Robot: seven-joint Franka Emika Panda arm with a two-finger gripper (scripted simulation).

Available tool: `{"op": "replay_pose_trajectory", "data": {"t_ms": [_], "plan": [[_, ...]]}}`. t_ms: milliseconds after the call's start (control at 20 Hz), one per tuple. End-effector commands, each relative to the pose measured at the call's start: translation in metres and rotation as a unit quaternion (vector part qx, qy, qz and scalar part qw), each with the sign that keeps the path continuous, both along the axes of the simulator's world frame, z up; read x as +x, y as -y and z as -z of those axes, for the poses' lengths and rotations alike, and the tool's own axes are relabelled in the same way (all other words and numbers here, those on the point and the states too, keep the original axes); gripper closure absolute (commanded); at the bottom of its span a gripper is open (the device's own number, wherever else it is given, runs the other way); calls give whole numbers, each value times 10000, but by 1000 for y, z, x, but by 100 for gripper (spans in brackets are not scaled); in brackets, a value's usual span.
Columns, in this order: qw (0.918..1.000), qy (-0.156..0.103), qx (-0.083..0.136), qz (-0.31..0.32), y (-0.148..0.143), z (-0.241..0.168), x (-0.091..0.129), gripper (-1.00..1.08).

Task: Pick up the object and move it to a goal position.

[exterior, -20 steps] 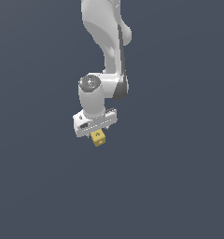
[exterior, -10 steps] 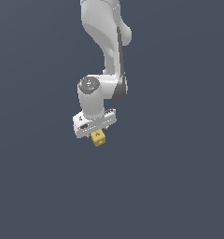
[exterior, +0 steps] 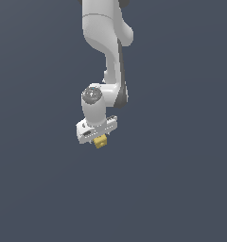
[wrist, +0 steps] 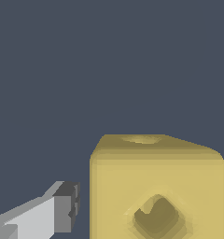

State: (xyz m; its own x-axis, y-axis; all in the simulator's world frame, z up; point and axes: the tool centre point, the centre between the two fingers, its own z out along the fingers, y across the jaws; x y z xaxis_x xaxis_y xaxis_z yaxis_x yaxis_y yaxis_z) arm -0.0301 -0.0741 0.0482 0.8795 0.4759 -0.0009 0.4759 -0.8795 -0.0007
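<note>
The object, a tiny yellow cube with a dark round hole on a face, sits right under the white hand of my gripper in the exterior view. In the wrist view the cube fills the space between the jaws of my gripper. One grey-tipped finger stands close beside it and the other barely shows at the frame's edge. The gripper is open around the cube. The plain background does not show how high the cube is.
The white arm comes down from the top of the exterior view. Everything around it is a uniform dark grey-blue surface with no other object in view.
</note>
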Motion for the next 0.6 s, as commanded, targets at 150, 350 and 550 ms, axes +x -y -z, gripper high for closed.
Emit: {"op": "replay_pose_trajectory", "data": {"t_ms": [150, 350, 550], "plan": [[10000, 6, -1, -3, 0, 9, 1, -92], [10000, 6, -1, -3, 0, 9, 1, 108], [10000, 6, -1, -3, 0, 9, 1, 108]]}}
